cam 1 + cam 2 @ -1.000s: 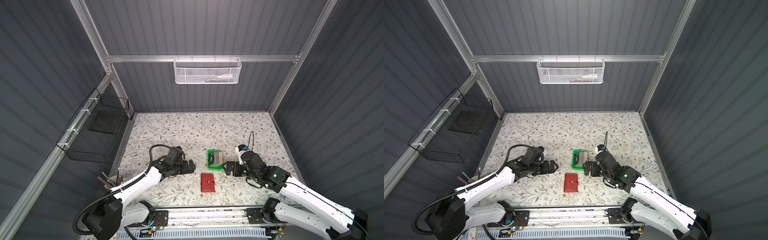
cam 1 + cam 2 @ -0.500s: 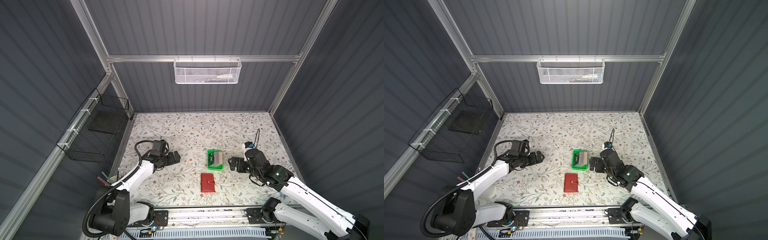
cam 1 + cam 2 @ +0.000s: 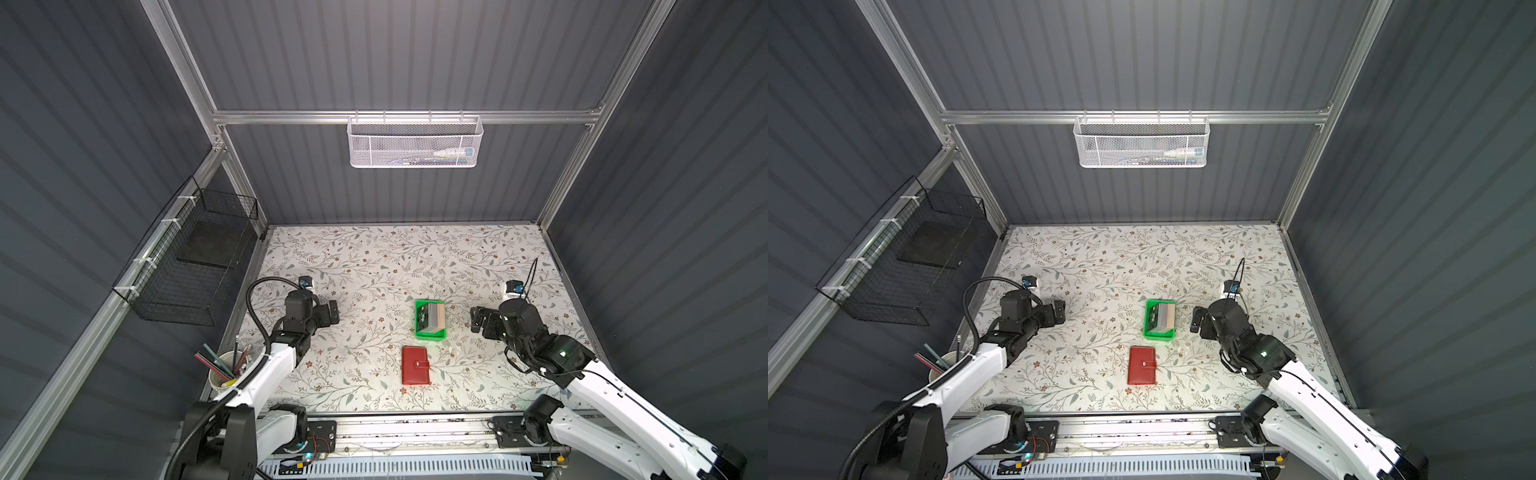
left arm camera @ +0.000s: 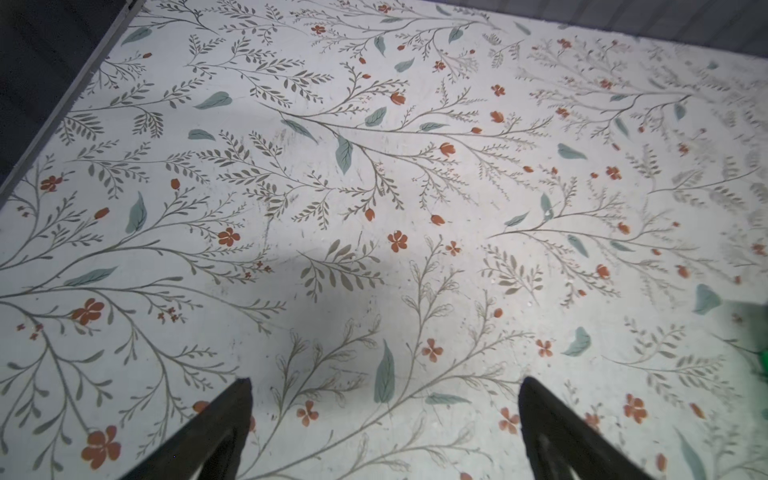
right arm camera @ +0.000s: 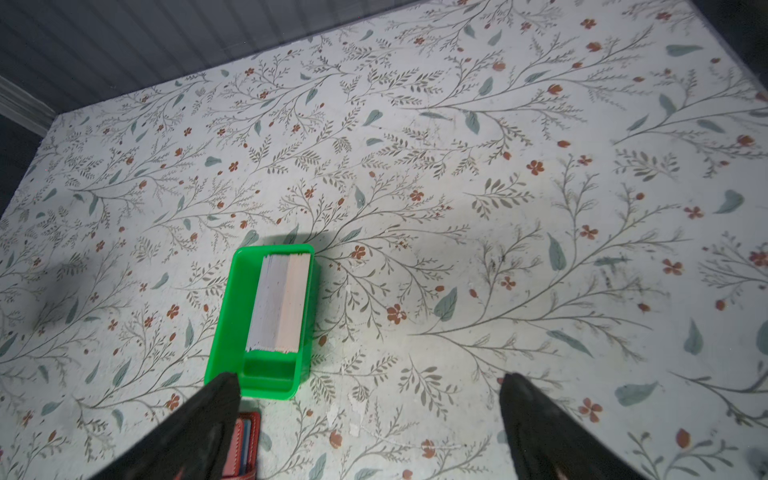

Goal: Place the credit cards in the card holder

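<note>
While I watch both top views, my left arm lies low from the 7 o'clock corner of the table, elbow bent, its left gripper point(image 3: 332, 313) level above the cloth at 9 o'clock with the jaws spread wide and nothing between them; the left wrist view shows only bare pattern between the two black fingers point(image 4: 232, 419). My right arm reaches in from 5 o'clock, and the right gripper point(image 3: 478, 320) is likewise wide apart and empty, pointing at the small green plastic tray point(image 3: 430, 334) from its 3 o'clock side, near but not touching. The credit cards point(image 3: 432, 319), thin plastic ones with grey, white and tan edges, stand on edge in that tray at the table's middle. The red leather-look card holder point(image 3: 415, 365) lies flat and closed, tab across its front, just at 6 o'clock of the tray. The table wears a pale floral-print cloth point(image 3: 374, 257), ribbed dark grey walls enclose it, a white mesh basket point(image 3: 414, 143) hangs at 12 o'clock and a black wire basket point(image 3: 195, 266) at 9 o'clock.
</note>
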Robot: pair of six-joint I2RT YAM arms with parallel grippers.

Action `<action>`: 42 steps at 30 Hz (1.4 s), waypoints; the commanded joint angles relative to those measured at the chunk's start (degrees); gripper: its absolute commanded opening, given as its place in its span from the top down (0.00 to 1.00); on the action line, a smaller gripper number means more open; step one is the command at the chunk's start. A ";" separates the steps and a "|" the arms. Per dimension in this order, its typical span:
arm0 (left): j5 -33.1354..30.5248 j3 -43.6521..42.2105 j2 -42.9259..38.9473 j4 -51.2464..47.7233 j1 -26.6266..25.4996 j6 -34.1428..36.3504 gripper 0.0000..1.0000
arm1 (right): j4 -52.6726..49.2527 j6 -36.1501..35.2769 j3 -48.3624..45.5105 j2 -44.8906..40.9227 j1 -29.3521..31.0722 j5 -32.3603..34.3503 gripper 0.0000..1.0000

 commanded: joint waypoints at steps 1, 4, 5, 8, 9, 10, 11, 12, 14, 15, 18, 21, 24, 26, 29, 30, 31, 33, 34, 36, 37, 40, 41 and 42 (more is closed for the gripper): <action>-3.67 -1.91 4.43 13.76 0.47 6.46 0.00 | 5.42 -5.24 -2.06 -0.15 -1.48 5.87 0.01; -5.53 -3.85 8.97 22.99 0.97 9.01 0.00 | 9.42 -7.79 -3.40 0.52 -3.44 9.92 0.01; -5.63 -4.23 10.83 25.81 1.35 9.58 0.00 | 10.15 -8.35 -3.59 0.73 -4.51 10.43 0.01; -2.58 -4.97 15.72 33.85 2.66 10.61 0.00 | 14.02 -10.26 -4.88 1.45 -7.66 10.79 0.01; -1.52 -4.70 16.03 33.69 2.66 10.67 0.00 | 14.88 -10.58 -5.26 1.69 -8.56 10.94 0.01; -0.88 -5.09 16.77 36.18 2.66 10.33 0.00 | 16.05 -10.86 -5.75 2.29 -10.13 10.83 0.01; 0.02 -5.72 17.83 39.51 2.75 10.45 0.00 | 16.74 -11.04 -5.99 2.70 -11.38 10.42 0.01; 0.47 -5.85 18.43 40.95 2.75 10.87 0.00 | 17.44 -11.46 -6.18 3.23 -12.67 9.70 0.01; -1.03 -5.50 18.87 40.95 2.75 11.04 0.00 | 19.47 -12.53 -6.59 4.66 -15.89 7.47 0.01; -2.01 -5.99 19.01 42.42 2.75 11.10 0.00 | 20.58 -13.15 -6.85 5.25 -17.07 6.73 0.01; -5.54 -9.06 23.64 53.25 2.97 11.17 0.00 | 25.68 -14.94 -8.28 8.12 -20.04 6.02 0.01; -3.67 -8.72 30.73 60.15 3.19 11.67 0.00 | 30.75 -16.71 -9.54 11.39 -22.38 4.82 0.01; -0.31 -5.24 29.35 50.77 3.19 12.88 0.00 | 32.43 -17.37 -8.33 14.58 -24.14 3.50 0.01; -0.43 -3.02 30.62 49.23 3.26 13.13 0.00 | 35.89 -19.62 -8.59 15.96 -24.66 3.82 0.01; 1.07 -0.72 31.16 45.52 5.41 10.76 0.00 | 39.97 -21.59 -9.28 17.26 -26.34 3.30 0.01; 1.30 -0.25 30.55 43.34 5.64 10.50 0.00 | 41.48 -21.90 -9.78 17.80 -26.84 3.07 0.01; 1.39 -0.36 30.63 43.47 5.74 10.52 0.00 | 43.24 -22.08 -10.53 18.44 -27.48 3.12 0.01; 1.58 -0.60 31.07 44.79 5.83 10.42 0.00 | 46.24 -21.86 -12.19 20.85 -28.22 3.71 0.01; 1.53 -0.44 30.78 44.02 5.83 10.32 0.00 | 48.31 -21.54 -13.45 21.83 -28.41 3.99 0.01; 0.34 -0.51 31.01 44.75 5.83 9.99 0.00 | 54.51 -21.73 -16.39 23.48 -28.44 3.46 0.01; -0.30 -0.37 30.98 44.54 5.83 9.64 0.00 | 58.48 -22.75 -17.38 24.62 -28.46 3.37 0.01; -0.43 -0.44 31.02 44.28 5.83 9.60 0.00 | 60.75 -24.56 -15.90 27.08 -28.60 3.86 0.01; -0.37 -0.37 31.02 44.27 5.83 9.61 0.00 | 63.79 -25.64 -15.85 28.52 -28.63 4.11 0.01; -0.35 -0.37 31.00 44.24 5.83 9.61 0.00 | 63.29 -27.03 -14.71 29.63 -28.65 3.55 0.01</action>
